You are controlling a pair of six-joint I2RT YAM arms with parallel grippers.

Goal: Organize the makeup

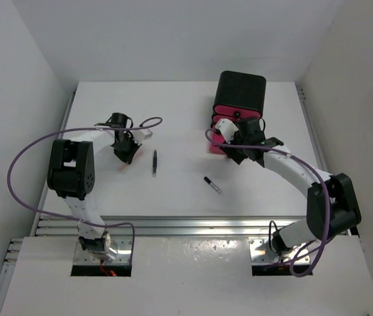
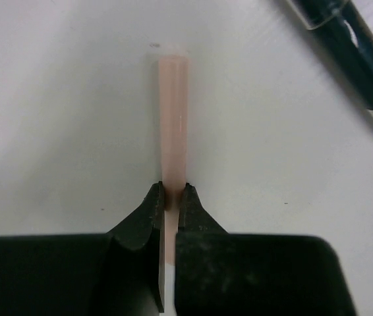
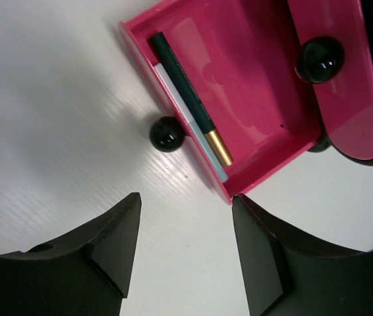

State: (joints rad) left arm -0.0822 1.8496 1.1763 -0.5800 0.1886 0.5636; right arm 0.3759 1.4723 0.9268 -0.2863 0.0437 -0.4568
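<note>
My left gripper (image 2: 172, 191) is shut on a pale orange tube (image 2: 173, 112) that lies along the table; its pale orange end shows between the fingers. In the top view the left gripper (image 1: 125, 151) is at the left-middle of the table. A thin black stick (image 1: 154, 162) lies just right of it and also shows in the left wrist view (image 2: 354, 59). A second black stick with a pale tip (image 1: 213, 184) lies mid-table. My right gripper (image 3: 185, 197) is open and empty, just in front of an open pink drawer (image 3: 252, 85) that holds a dark gold-tipped stick (image 3: 190, 99) and a pale blue stick (image 3: 173, 89).
The black box with pink drawers (image 1: 239, 95) stands at the back right, with the right gripper (image 1: 231, 153) at its front. The open drawer's black knob (image 3: 167, 133) is near the right fingers. A second, shut drawer front with a knob (image 3: 318, 58) lies beside it.
</note>
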